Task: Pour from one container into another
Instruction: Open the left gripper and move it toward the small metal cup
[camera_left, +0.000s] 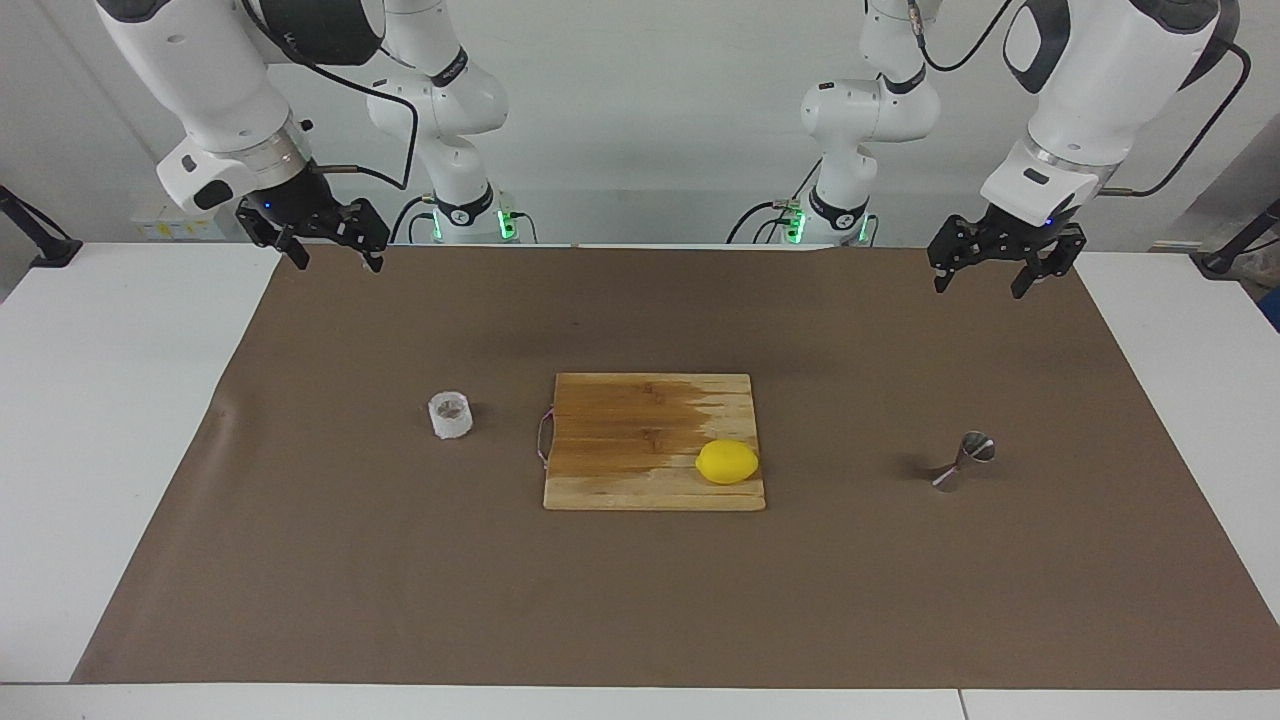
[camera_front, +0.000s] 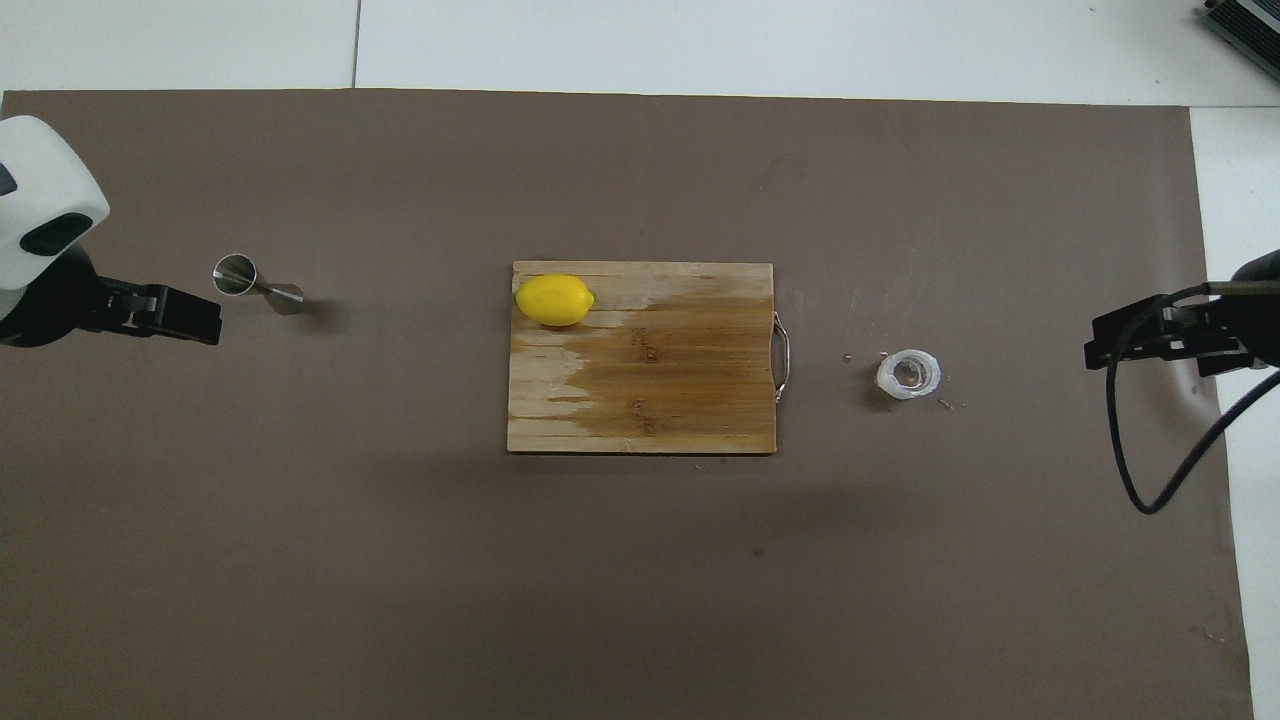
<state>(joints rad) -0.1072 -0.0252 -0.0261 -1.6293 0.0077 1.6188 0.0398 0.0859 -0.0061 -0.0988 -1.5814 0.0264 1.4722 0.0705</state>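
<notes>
- We see a white worktop (camera_left: 110, 420) with a large brown mat (camera_left: 400, 580) spread across most of it; everything else rests on this mat.
- Both arms wait, raised over the mat, each at its own end of the worktop.
- The left claw (camera_left: 985, 270) hangs in the air with its fingers spread apart, holding nothing; in the overhead view it shows just beside the steel measure, but the facing view puts it well above the mat and apart from it.
- The right claw (camera_left: 335, 250) likewise hangs high with its fingers apart and nothing between them, well apart from the cup.
- A wooden cutting board (camera_left: 640, 420) lies in the middle of the mat, part of its surface darker than the rest, with a thin wire handle (camera_front: 783, 355) on the edge toward the right arm's end.
- A yellow lemon (camera_left: 727, 461) sits on the board, at the corner farther from the robots and toward the left arm's end.
- The whitish plastic cup (camera_left: 451, 414) stands upright on the mat between the board and the right arm's end, near the handle, its inside darker.
- The steel jigger (camera_left: 968, 459) stands upright on the mat toward the left arm's end, well apart from the board and from the cup.
</notes>
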